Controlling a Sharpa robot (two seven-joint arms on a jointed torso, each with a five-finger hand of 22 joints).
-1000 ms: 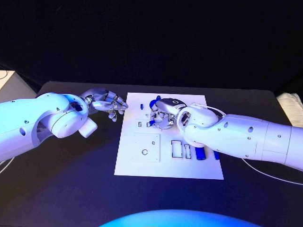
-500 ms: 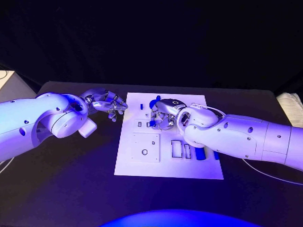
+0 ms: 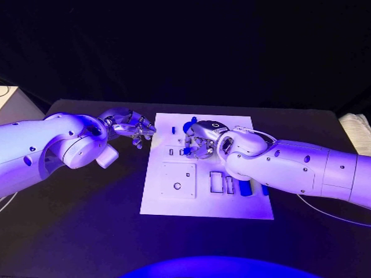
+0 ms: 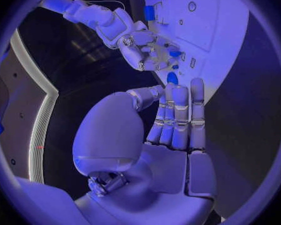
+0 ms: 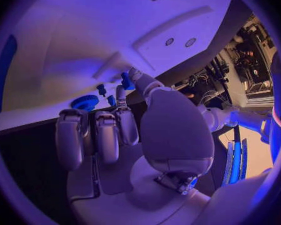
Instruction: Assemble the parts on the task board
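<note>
The white task board (image 3: 204, 200) lies in the middle of the black table. My right hand (image 3: 200, 139) is low over its far part and pinches a small blue part (image 5: 125, 80) between thumb and a finger, close to the board's surface. A round blue part (image 5: 85, 102) and a small blue peg (image 5: 102, 90) stand just beyond the fingertips. A blue bar (image 3: 245, 186) lies in the board's right side beside the slots. My left hand (image 3: 128, 126) hovers off the board's far left edge, fingers (image 4: 178, 115) partly curled and holding nothing.
A square plate with a round hole (image 3: 178, 179) sits on the board's left half. A pale box (image 3: 2, 101) stands off the table's left side and a white bundle (image 3: 359, 134) at its right edge. Bare black table lies in front of the board.
</note>
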